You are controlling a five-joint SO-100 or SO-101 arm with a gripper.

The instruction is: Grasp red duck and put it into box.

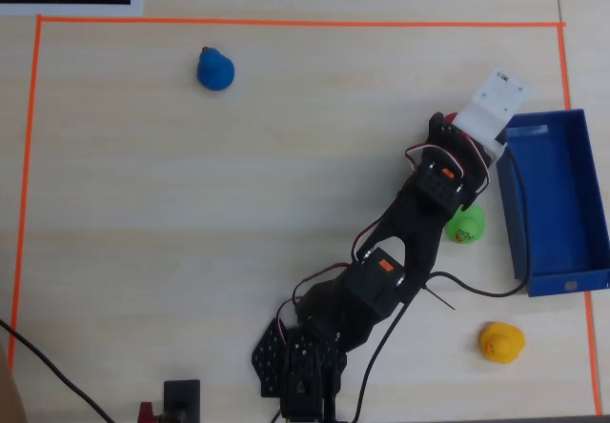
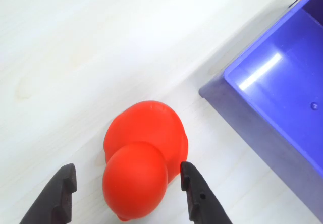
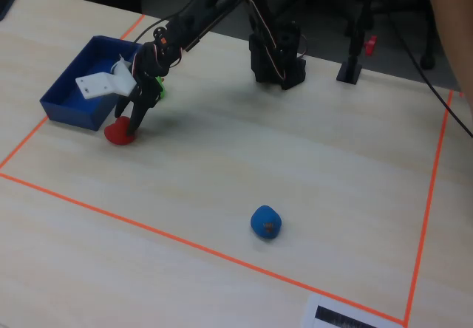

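Note:
The red duck (image 2: 141, 158) sits on the pale wood table just left of the blue box (image 2: 242, 118) in the wrist view. My gripper (image 2: 128, 191) is open, with one black finger on each side of the duck's head. The right finger (image 2: 194, 191) is almost at the duck, and the left finger (image 2: 63, 188) stands off with a clear gap. In the fixed view the gripper (image 3: 129, 125) is lowered onto the red duck (image 3: 118, 132) beside the box (image 3: 74, 84). From overhead only a sliver of the red duck (image 1: 448, 118) shows beside the box (image 1: 562, 213).
A green duck (image 1: 465, 223) lies under the arm by the box's left wall. A yellow duck (image 1: 500, 342) sits below the box, and a blue duck (image 1: 215, 69) far to the upper left. Orange tape (image 1: 286, 23) frames the table area.

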